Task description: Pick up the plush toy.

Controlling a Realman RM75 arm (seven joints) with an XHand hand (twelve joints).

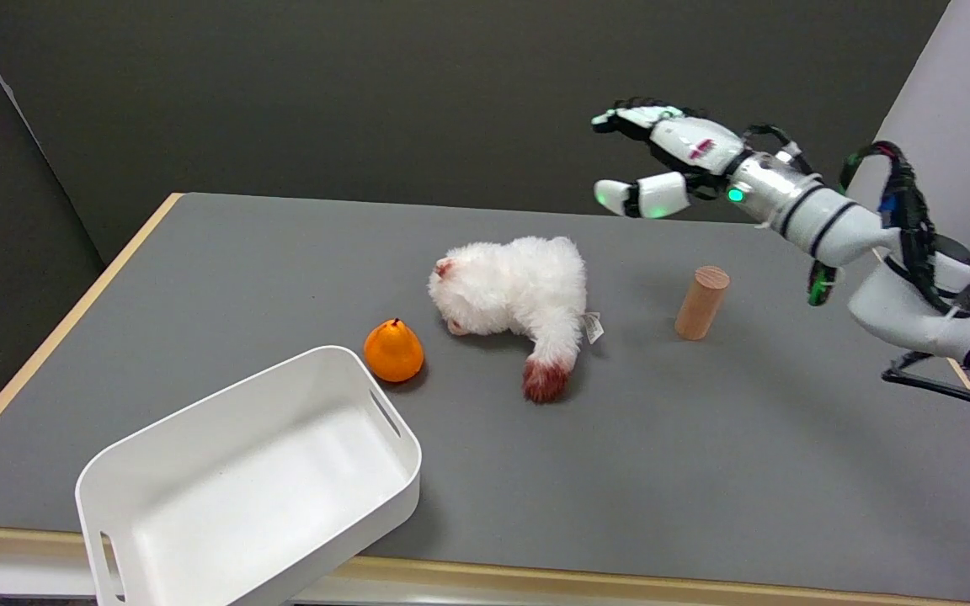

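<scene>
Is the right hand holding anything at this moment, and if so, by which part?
Nothing is held. The right hand hangs open in the air, apart from the plush toy, which lies on the table.

White plush toy, seemingly sideways, mid-table

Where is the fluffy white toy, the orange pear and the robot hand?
Plush toy (519, 286), head view: on its white furry body.
Orange pear (393, 352), head view: on its round belly.
Right robot hand (672, 160), head view: on the palm, fingers apart in the air.
</scene>
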